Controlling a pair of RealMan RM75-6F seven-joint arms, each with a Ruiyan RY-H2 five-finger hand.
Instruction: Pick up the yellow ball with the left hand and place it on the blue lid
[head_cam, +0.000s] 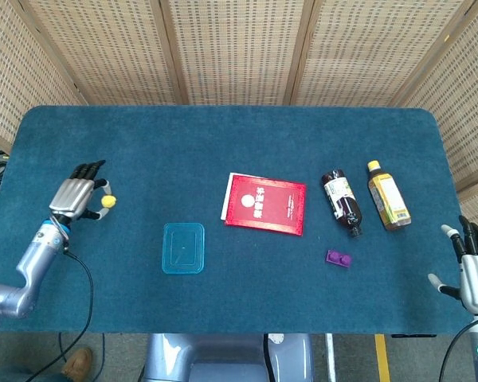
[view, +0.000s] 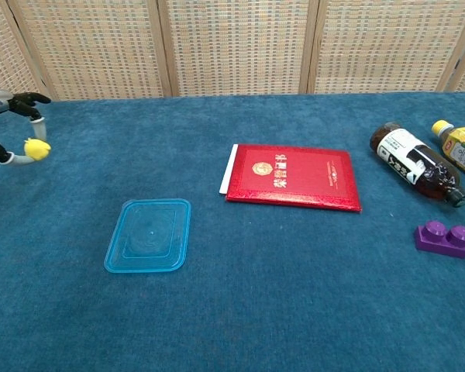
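My left hand [head_cam: 80,196] pinches the small yellow ball [head_cam: 107,201] between thumb and a finger, lifted above the table at the left. In the chest view the yellow ball [view: 36,148] shows at the far left edge, held by the left hand [view: 8,132], which is partly cut off. The blue lid [head_cam: 183,247] lies flat on the cloth, to the right of the ball and nearer the front; it also shows as the blue lid [view: 149,235] in the chest view. My right hand [head_cam: 476,270] hangs open at the table's front right corner, holding nothing.
A red booklet [head_cam: 264,204] lies at the middle of the blue table [head_cam: 223,143]. Right of it lie a dark bottle [head_cam: 341,201] and a yellow-capped bottle [head_cam: 388,195]. A purple brick [head_cam: 338,258] sits in front of the bottles.
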